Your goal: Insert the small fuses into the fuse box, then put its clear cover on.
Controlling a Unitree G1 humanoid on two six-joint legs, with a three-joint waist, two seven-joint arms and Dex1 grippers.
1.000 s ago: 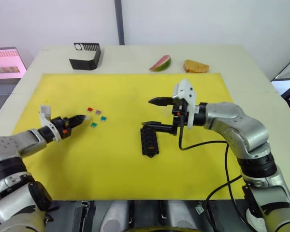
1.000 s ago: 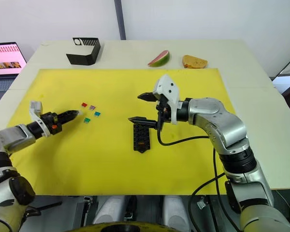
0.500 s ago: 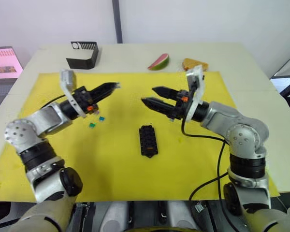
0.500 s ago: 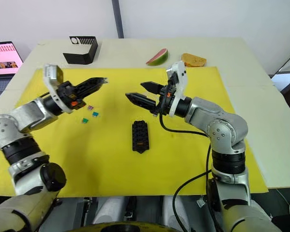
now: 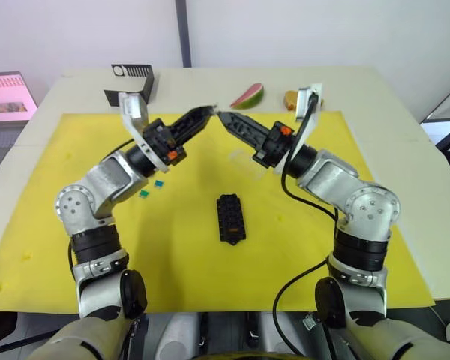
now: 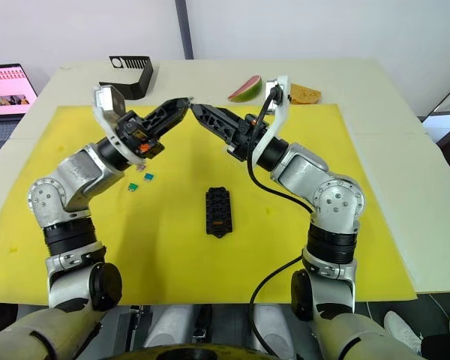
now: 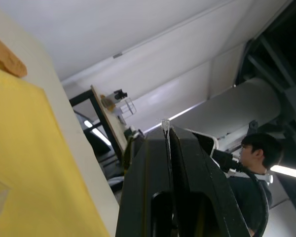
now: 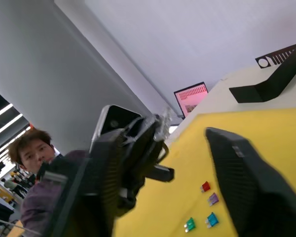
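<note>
both raised above the yellow mat (image 5: 300, 247), tips nearly meeting: left gripper (image 5: 204, 114) clenching a tiny clear piece, right gripper (image 6: 197, 112) partly open. fuse box (image 5: 231, 218) lying mid-mat; small fuses (image 6: 140, 181) sitting toward mat's left edge.

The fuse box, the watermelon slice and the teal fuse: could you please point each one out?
fuse box (image 5: 232, 218): left eye view, middle of its slotted top.
watermelon slice (image 5: 250, 97): left eye view, red flesh.
teal fuse (image 6: 149, 177): right eye view, its centre.
</note>
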